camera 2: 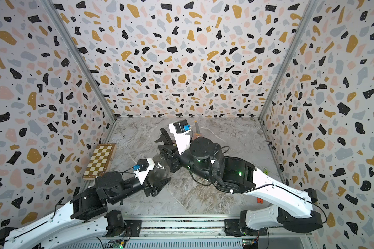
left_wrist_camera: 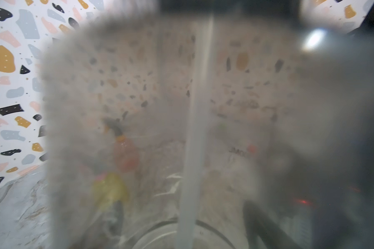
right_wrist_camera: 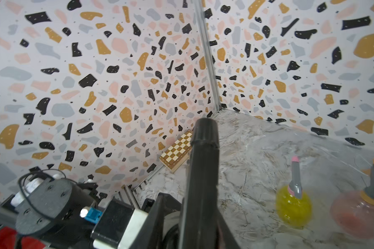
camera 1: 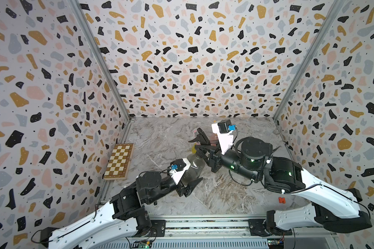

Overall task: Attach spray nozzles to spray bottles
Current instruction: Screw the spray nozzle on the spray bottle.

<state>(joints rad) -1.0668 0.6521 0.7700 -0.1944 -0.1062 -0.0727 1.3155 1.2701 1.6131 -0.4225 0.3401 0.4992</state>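
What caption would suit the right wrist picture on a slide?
Black nozzle up front; beyond, yellow bottle and pink bottle with grey nozzles fitted, chessboard by the wall.

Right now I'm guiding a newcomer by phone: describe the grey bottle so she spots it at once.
Look at the marble table, at its middle, where the left arm and right arm meet. The grey bottle is held up there in the left gripper, nearer the robot than a yellow bottle and a pink bottle. It alone is smoky grey and carries an all-black nozzle.
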